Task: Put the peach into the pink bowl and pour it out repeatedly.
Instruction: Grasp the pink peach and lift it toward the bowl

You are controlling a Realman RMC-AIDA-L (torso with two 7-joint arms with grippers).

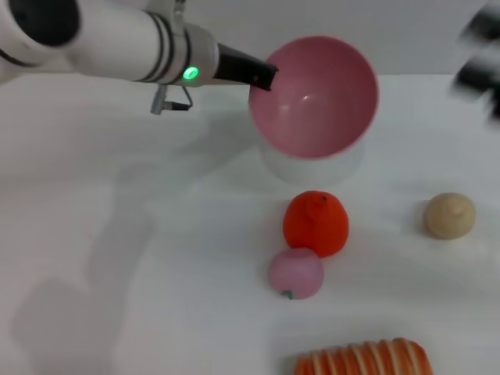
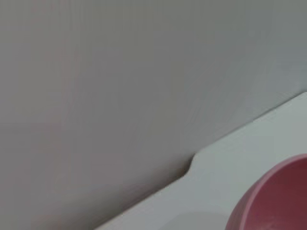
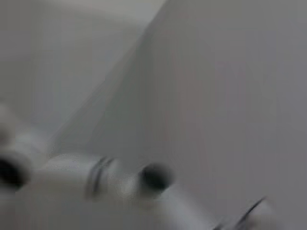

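We hold the pink bowl [image 1: 316,98] tipped up off the table [image 1: 141,234].
Head view: our left gripper [image 1: 266,76] clamps its rim; the peach [image 1: 296,273] lies below, touching the orange-red fruit [image 1: 316,222]. Left wrist view: bowl edge only. Right wrist view: blurred; the right gripper is part open.

Access to the peach [image 1: 296,273] is blocked behind by the touching orange-red fruit [image 1: 316,223]; open table [image 1: 141,258] is left beside it.
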